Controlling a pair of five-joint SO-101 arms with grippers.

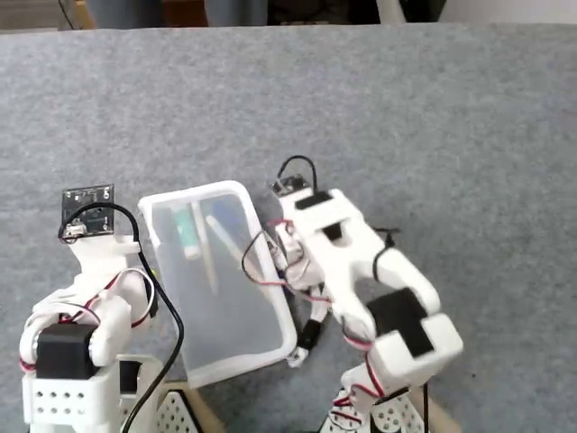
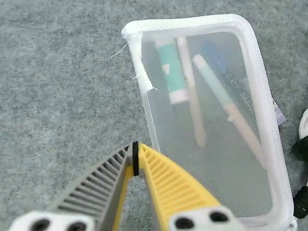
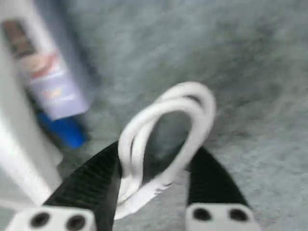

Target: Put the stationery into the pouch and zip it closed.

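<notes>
The translucent white mesh pouch lies between the two arms and holds the stationery: a teal-and-white tube, a beige pencil and a teal-and-beige pen. My left gripper is shut, its grey and yellow fingertips meeting just beside the pouch's long edge, with nothing seen between them. My right gripper sits at the pouch's near right corner. Its black fingers close on a white zip pull loop, which stands up off the cloth.
Grey cloth covers the whole table, with free room at the far side and right. A small printed block pokes out at the pouch's edge near the right arm. Cables loop beside the left arm's base.
</notes>
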